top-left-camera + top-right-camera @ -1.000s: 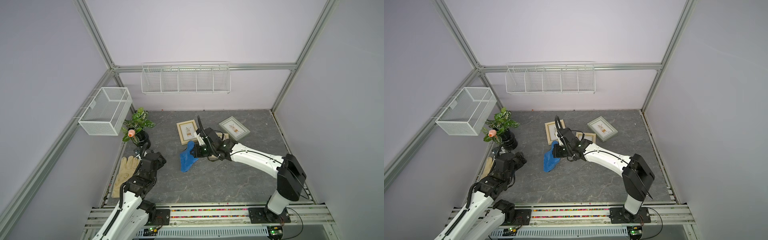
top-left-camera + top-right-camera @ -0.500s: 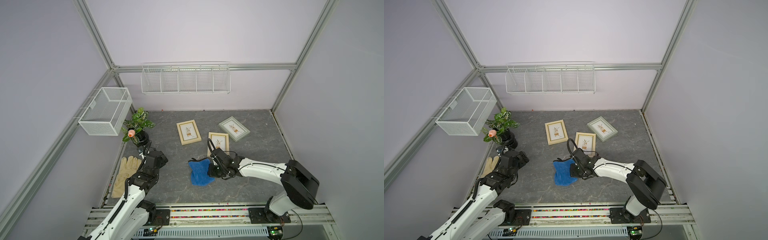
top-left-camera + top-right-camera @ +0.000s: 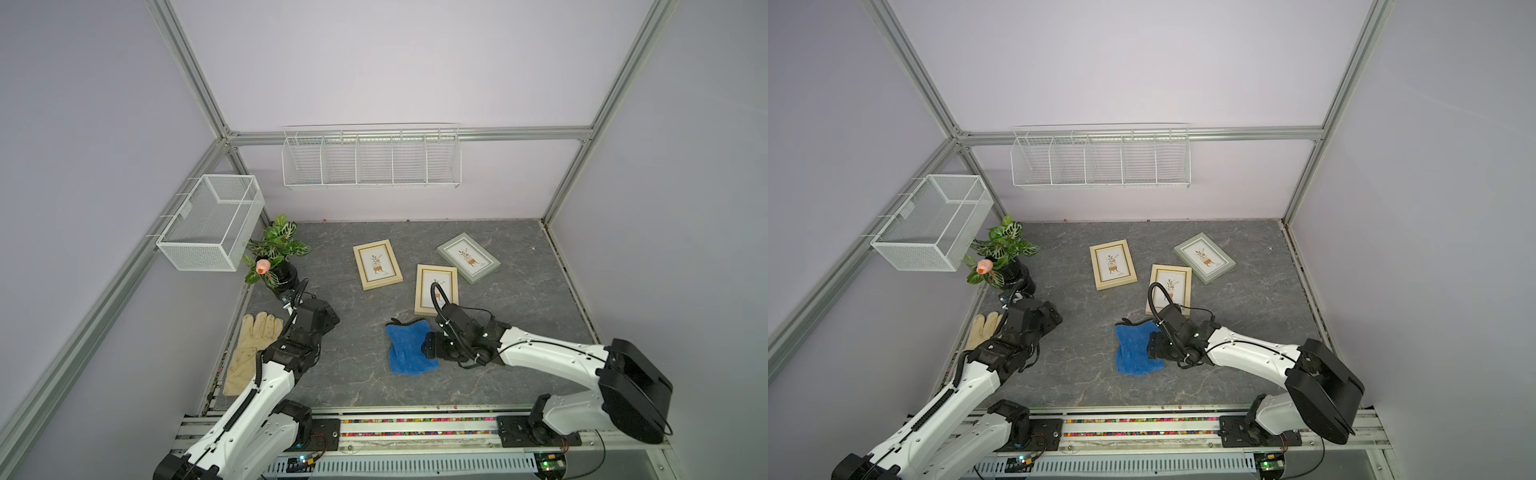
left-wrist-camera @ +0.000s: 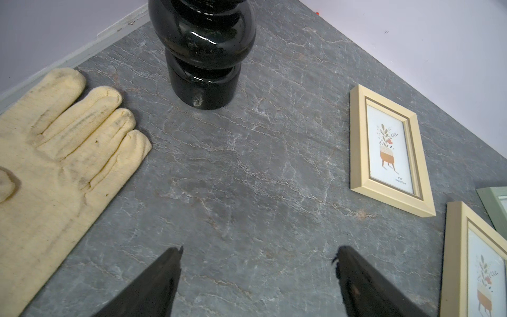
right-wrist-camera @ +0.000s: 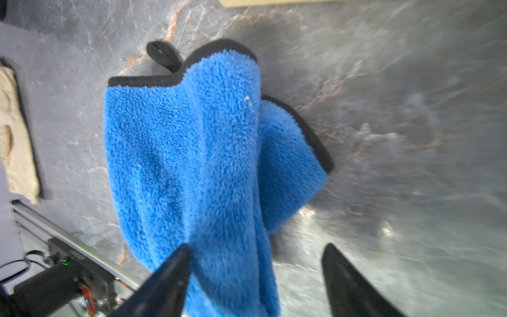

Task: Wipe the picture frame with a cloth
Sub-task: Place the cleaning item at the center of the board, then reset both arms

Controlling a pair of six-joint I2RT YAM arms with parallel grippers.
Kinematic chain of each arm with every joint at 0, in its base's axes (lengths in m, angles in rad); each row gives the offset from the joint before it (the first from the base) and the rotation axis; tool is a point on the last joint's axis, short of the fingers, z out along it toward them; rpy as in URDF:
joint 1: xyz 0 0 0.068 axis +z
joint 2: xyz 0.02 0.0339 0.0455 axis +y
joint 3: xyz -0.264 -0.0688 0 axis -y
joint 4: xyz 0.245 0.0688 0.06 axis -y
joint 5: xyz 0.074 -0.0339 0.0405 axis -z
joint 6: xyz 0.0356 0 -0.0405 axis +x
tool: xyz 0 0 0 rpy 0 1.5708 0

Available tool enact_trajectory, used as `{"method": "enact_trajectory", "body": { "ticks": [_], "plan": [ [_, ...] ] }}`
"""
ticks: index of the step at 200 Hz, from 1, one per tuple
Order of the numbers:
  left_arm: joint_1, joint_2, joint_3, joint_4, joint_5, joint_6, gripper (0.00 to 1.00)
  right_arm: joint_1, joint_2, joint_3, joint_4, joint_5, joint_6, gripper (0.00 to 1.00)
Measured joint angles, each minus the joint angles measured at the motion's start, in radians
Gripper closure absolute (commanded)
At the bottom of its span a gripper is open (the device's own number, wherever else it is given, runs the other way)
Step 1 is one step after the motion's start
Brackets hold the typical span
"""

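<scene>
The blue cloth (image 3: 409, 353) lies crumpled on the grey table, near the front and just in front of the middle beige picture frame (image 3: 436, 289). Another beige frame (image 3: 377, 264) and a grey-green frame (image 3: 467, 257) lie flat farther back. My right gripper (image 3: 430, 347) is low at the cloth's right edge. In the right wrist view it (image 5: 258, 247) stands open, a raised fold of the cloth (image 5: 205, 151) resting against one finger with a gap to the other. My left gripper (image 4: 259, 248) is open over bare table by the glove.
A beige glove (image 3: 249, 353) lies at the left edge. A plant in a black vase (image 3: 278, 266) stands behind it. White wire baskets hang on the left wall (image 3: 212, 228) and back wall (image 3: 370, 160). The arms' rail (image 3: 415, 428) runs along the front.
My right gripper carried the cloth from beside the left beige frame toward the front, set it on the table and opened. The left arm shifted only slightly.
</scene>
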Motion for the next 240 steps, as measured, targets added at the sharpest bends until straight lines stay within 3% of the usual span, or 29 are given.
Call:
{"method": "enact_trajectory", "body": {
  "ticks": [4,62,81,127,157,203,240],
  "plan": [
    [0.000,0.006,0.000,0.001,0.002,0.002,0.00,0.000,-0.013,0.002,-0.013,0.009,-0.005,0.12],
    [0.001,0.068,0.028,-0.002,-0.003,0.034,0.01,-0.126,-0.178,0.064,-0.186,0.130,-0.133,0.00],
    [0.001,0.068,0.041,0.002,-0.023,0.057,0.01,-0.183,-0.239,0.069,-0.221,0.170,-0.183,0.11],
    [0.001,0.068,0.048,0.037,-0.085,0.140,0.01,-0.262,-0.298,0.072,-0.241,0.296,-0.299,0.11],
    [0.001,0.068,0.026,0.147,-0.132,0.219,0.01,-0.297,-0.336,0.021,-0.173,0.389,-0.386,0.11],
    [0.001,0.091,0.000,0.379,-0.245,0.423,0.01,-0.336,-0.435,-0.149,0.087,0.500,-0.573,0.11],
    [0.017,0.270,-0.056,0.618,-0.335,0.595,0.01,-0.466,-0.399,-0.167,0.245,0.572,-0.668,0.11]
  ]
}}
